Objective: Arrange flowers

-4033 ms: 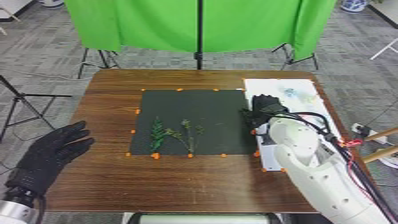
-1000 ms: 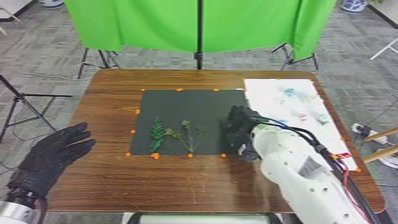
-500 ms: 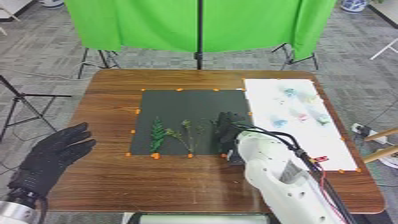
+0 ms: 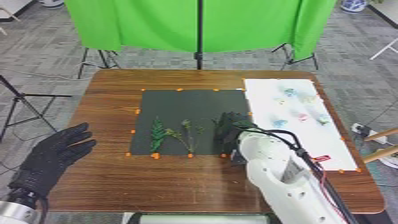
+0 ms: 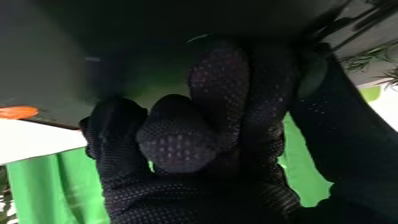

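And across comes the right hand [image 4: 233, 131], off the white sheet [image 4: 282, 135] at right to the dark mat [image 4: 182, 106] mid-frame, fingers closed, likely lining up a placement beside the green sprigs [image 4: 157, 134] left of centre!

High behind the mat [image 4: 195, 102], the head view looks forward and down over it to the curtain [image 4: 147, 25] beyond. The right wrist view peers at close range along the right hand [image 4: 232, 124], at the mat's right side. Both frame mat, curtain, hand and the sheet [image 4: 280, 125] beside the mat.
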Motion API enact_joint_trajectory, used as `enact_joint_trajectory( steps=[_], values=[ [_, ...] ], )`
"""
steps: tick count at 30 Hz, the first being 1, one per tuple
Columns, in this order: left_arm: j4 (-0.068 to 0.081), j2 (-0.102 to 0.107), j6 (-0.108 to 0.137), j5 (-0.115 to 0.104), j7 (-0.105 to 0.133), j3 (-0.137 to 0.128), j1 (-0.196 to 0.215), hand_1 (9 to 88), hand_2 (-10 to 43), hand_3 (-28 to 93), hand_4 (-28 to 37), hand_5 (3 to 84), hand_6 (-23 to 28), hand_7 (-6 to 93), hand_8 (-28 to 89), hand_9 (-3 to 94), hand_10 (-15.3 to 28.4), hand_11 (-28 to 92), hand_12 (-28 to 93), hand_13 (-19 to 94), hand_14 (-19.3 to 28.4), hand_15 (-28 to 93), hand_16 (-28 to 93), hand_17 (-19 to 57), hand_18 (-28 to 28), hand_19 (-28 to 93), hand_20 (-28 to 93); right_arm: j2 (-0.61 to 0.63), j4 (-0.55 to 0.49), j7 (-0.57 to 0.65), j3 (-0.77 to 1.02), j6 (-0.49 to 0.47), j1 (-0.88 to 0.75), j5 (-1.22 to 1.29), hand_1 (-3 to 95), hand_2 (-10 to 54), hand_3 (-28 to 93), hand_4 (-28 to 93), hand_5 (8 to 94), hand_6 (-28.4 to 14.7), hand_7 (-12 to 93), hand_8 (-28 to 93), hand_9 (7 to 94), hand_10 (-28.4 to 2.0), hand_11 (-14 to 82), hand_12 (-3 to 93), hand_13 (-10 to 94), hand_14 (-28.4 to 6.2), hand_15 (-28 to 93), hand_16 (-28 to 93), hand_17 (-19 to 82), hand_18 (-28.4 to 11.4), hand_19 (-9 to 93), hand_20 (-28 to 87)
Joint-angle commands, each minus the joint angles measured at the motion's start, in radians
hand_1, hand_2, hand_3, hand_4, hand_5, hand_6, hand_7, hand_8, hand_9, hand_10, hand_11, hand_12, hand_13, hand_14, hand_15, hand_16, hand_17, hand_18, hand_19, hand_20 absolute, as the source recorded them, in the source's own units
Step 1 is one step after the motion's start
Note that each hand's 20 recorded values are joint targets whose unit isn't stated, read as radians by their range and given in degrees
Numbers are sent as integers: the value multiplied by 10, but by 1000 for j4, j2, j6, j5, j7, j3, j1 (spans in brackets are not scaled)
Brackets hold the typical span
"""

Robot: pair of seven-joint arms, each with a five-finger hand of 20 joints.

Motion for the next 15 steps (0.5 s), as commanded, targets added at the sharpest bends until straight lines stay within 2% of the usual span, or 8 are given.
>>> enact_joint_trajectory(
  steps=[1, 11, 15],
  values=[
    [4, -6, -1, 3, -8, 2, 12, 288, 45, 699, -243, 404, 48, 193, -107, 350, 122, 265, 156, 275, 159, 407, -36, -63, 223, 524, 11, 29, -23, 1, 16, -35, -15, -14, 322, -95, 784, -283, 720, -9, 786, -280, 860, -75, 481, 326, 820, -33, 753, 314, 456, -209, 932, 547],
    [4, -8, -5, 6, -10, 0, 12, 288, 47, 695, -240, 403, 50, 184, -102, 349, 124, 257, 159, 274, 159, 400, -31, -63, 223, 523, 14, 37, -55, 14, 21, -50, -17, -21, 261, -95, 752, -283, 719, -13, 786, -283, 858, -78, 479, 323, 817, -37, 755, 307, 456, -210, 932, 544],
    [8, -3, -8, 4, -14, 0, 8, 288, 48, 694, -239, 404, 50, 184, -101, 350, 124, 255, 160, 274, 159, 399, -29, -63, 223, 522, 15, 42, -68, 17, 28, -54, -16, -17, 239, -95, 747, -283, 721, -14, 785, -283, 859, -79, 478, 321, 820, -36, 754, 304, 459, -211, 932, 548]
  ],
)
